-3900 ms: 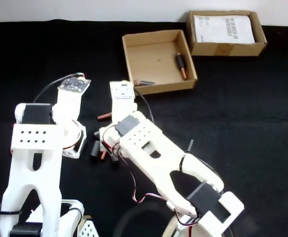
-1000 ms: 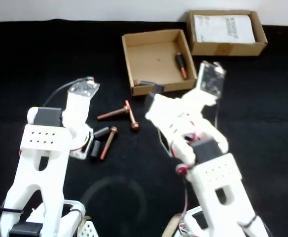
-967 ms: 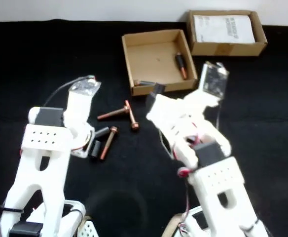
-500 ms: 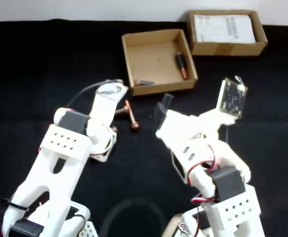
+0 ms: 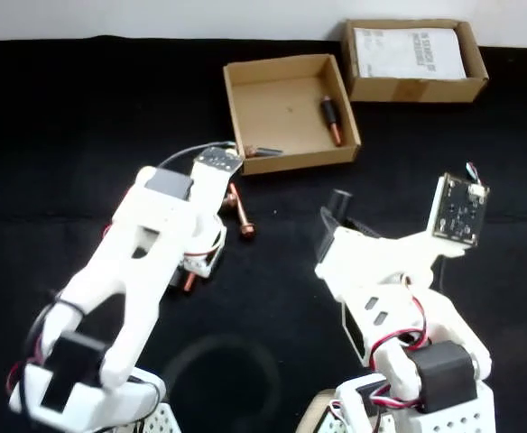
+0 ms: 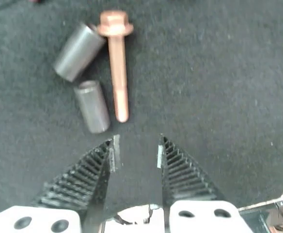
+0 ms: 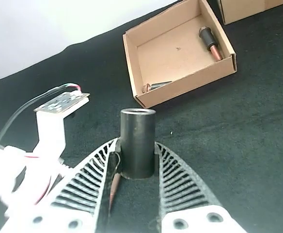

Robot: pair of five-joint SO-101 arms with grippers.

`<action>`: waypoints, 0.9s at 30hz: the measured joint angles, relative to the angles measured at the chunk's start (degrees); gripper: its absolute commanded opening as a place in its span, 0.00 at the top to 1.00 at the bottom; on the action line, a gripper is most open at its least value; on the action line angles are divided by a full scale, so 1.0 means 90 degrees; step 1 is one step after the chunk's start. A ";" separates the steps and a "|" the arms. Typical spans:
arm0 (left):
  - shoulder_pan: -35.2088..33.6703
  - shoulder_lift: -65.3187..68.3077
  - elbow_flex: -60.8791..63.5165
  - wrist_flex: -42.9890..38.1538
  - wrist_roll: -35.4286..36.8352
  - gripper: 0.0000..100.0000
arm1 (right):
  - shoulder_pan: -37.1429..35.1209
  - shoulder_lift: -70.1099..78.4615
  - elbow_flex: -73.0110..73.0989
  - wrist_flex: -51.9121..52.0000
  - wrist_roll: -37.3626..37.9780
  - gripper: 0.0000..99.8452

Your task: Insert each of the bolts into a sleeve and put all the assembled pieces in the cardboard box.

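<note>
Left pincer [image 6: 135, 145]: spread part way apart, nothing in it, low over the table [image 6: 228, 73]. Just ahead of its tips: a copper bolt [image 6: 117, 63], a near sleeve [image 6: 94, 107] right beside the bolt's thin end, and a far sleeve [image 6: 78, 52] by the bolt's head. Go for the bolt alone. Put one finger on each side of its long part, away from the near sleeve, then squeeze gently. Right pincer [image 7: 136, 145]: closed tight around a dark sleeve [image 7: 138, 126], standing up, hole on top. Hold it steady for the bolt. Cardboard box [image 7: 190, 82]: far ahead of that pincer, two finished pieces [image 7: 210, 42] inside.
</note>
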State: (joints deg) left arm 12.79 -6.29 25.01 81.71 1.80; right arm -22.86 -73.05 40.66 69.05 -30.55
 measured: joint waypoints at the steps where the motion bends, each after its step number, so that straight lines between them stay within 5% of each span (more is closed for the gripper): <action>1: -0.0010 0.0137 -0.0039 -0.0088 0.0010 0.86 | 0.0000 -0.0059 0.0000 0.0068 0.0000 0.99; 27: -0.0498 0.1690 -0.0225 -0.1973 -0.0127 0.86 | 0.0000 -0.0391 0.0020 0.0459 0.0127 0.99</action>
State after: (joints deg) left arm 8.31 8.92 22.99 63.96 0.66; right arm -22.86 -76.57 40.84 73.19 -29.41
